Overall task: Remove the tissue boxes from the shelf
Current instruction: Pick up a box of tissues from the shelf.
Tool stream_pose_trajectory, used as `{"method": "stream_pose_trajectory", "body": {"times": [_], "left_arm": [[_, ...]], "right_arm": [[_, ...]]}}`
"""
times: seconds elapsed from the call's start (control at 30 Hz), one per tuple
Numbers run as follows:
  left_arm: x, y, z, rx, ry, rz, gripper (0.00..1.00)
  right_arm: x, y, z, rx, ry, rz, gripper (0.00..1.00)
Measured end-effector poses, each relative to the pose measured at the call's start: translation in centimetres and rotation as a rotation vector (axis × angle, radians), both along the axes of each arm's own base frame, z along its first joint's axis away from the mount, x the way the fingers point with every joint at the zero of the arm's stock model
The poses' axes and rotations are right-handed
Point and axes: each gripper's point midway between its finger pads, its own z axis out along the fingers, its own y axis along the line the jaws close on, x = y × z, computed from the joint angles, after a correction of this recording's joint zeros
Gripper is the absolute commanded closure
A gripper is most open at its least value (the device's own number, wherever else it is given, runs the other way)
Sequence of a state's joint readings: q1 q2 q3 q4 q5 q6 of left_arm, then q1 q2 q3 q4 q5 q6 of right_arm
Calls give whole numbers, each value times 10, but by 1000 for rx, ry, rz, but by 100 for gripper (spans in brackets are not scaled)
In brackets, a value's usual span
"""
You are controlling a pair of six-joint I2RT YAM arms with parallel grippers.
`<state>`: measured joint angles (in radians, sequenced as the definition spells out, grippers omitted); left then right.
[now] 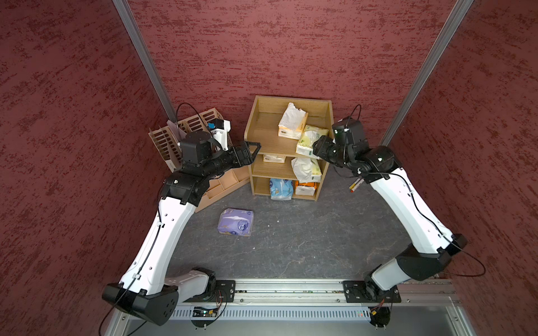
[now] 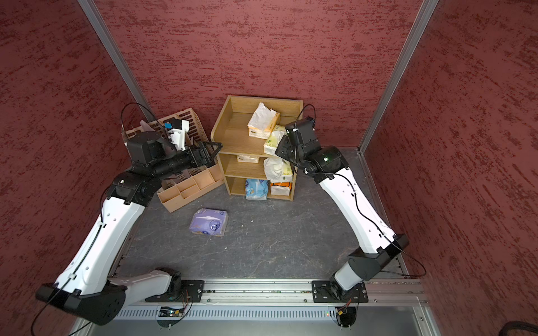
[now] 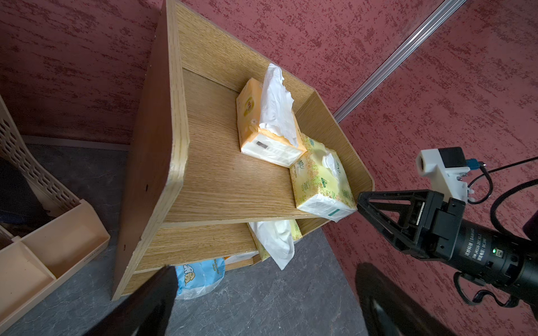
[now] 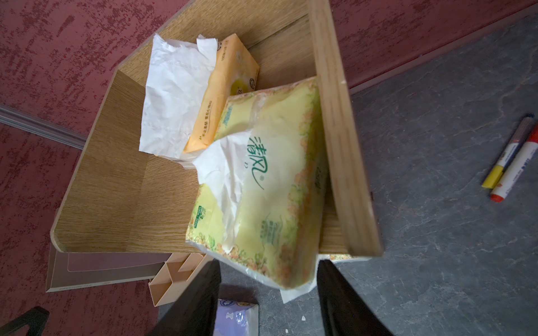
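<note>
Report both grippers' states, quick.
Left gripper: open, holding nothing.
Right gripper: jaws on either side of the yellow-green tissue pack's front end; whether they clamp it cannot be told.

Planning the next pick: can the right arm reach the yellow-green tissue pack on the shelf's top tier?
Probably yes: the right gripper, open, faces the yellow-green tissue pack overhanging the shelf front; nothing stands between.
</note>
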<state>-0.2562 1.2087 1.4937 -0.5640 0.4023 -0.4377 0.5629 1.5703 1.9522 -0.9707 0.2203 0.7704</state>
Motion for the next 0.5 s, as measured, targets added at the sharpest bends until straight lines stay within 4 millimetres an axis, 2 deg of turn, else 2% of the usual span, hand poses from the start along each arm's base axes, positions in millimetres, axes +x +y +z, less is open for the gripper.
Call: {"method": "stream_pose_trajectory", "body": {"times": [0.1,0.37,0.5], "left_arm": [[1,0,-1,1,3,0,0],[1,0,-1,3,2,0,0],[1,0,-2,8,0,-1,0]], "right_arm": [[5,2,-11,1,9,-5,46],[18,9,-22,9,9,-12,52],[22,12,-28,13,-1,-11,63]]}}
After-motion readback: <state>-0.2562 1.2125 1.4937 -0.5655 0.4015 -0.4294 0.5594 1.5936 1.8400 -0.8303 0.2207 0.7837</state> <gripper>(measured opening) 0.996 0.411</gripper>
